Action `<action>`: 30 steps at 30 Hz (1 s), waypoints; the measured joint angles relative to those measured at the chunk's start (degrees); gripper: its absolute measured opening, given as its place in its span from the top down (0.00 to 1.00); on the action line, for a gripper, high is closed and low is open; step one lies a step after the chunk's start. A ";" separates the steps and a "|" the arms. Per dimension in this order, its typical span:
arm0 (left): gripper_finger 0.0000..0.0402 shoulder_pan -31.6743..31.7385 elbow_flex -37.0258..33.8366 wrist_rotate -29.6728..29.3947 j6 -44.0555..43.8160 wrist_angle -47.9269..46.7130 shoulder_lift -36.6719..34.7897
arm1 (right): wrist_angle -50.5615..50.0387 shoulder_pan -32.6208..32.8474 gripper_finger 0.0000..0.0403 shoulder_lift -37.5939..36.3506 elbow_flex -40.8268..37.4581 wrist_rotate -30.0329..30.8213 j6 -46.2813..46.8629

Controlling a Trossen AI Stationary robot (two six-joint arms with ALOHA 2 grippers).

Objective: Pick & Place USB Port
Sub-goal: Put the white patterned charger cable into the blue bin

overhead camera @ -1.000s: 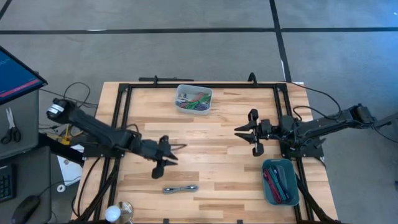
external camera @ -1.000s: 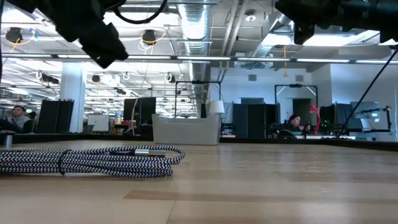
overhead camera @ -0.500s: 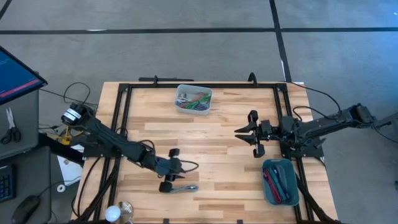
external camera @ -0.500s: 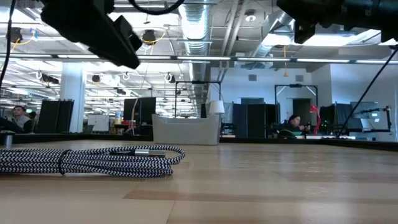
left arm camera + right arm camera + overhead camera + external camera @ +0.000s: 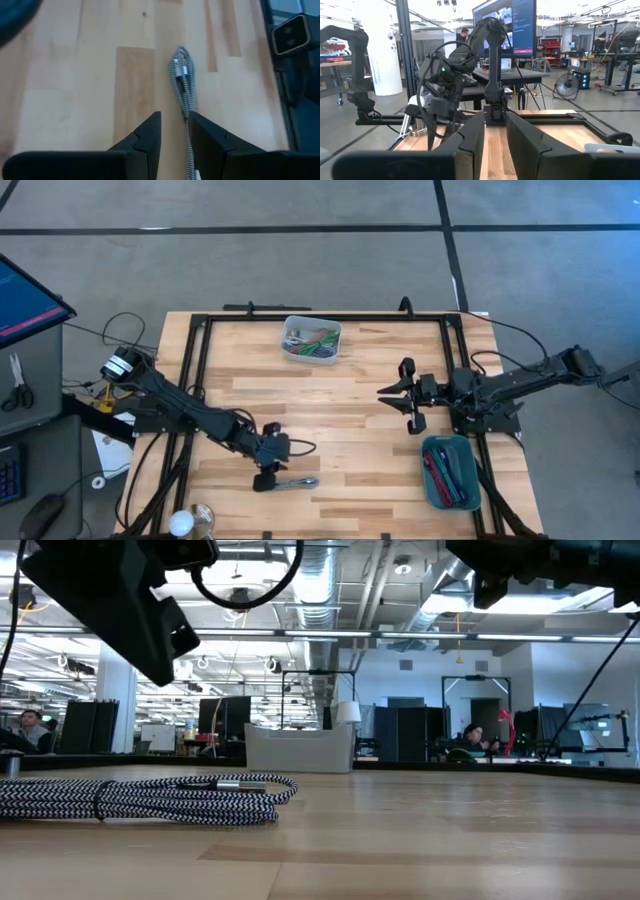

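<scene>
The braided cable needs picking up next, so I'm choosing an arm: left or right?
Left. Its tool hovers right by the braided cable, which runs between its fingers in the wrist view. The right tool waits farther off, near the blue bin.

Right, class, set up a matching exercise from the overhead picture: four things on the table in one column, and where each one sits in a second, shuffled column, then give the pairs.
Things:
1. braided cable
2. white bin
3. teal bin
4. left gripper

Places:
A. table's far edge, middle
B. near right corner
C. near edge, left of centre, lying flat
D. right over the cable's end

Pairs: 1-C, 2-A, 3-B, 4-D
</scene>
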 joint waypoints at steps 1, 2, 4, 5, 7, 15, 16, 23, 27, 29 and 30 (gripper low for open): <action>0.76 -0.06 0.00 0.52 -0.49 0.02 0.00 | 0.00 0.00 0.81 0.00 0.00 0.00 0.00; 0.76 -0.06 0.00 1.13 -0.79 0.02 0.00 | -0.01 0.00 0.81 0.00 0.00 0.00 0.00; 0.76 0.00 0.00 2.87 -0.95 0.19 0.00 | -0.09 0.00 0.81 0.00 0.00 0.00 -0.02; 0.76 0.13 0.00 3.54 -0.65 0.70 0.00 | -0.13 0.00 0.81 0.00 0.00 0.00 -0.05; 0.76 0.22 0.00 3.68 1.07 2.53 -0.08 | -0.17 0.00 0.81 0.00 0.00 0.00 -0.17; 0.76 1.31 -0.02 1.60 4.09 13.63 -0.13 | -0.20 0.00 0.81 0.00 0.00 0.00 -0.17; 0.76 1.65 -0.02 0.99 4.06 15.17 -0.13 | -0.22 0.00 0.81 0.00 0.00 0.00 -0.17; 0.76 1.99 -0.02 -0.15 2.33 18.60 -0.17 | -0.22 0.00 0.81 0.00 0.00 0.00 -0.17; 0.76 2.14 -0.02 -3.04 2.50 17.01 -0.11 | -0.22 0.00 0.81 0.00 0.00 0.00 -0.17; 0.76 2.08 -0.02 -4.27 2.59 15.06 -0.11 | -0.22 0.00 0.81 0.00 0.00 0.00 -0.17; 0.76 2.04 -0.02 -4.98 2.58 13.77 -0.11 | -0.22 0.00 0.81 0.00 0.00 0.00 -0.17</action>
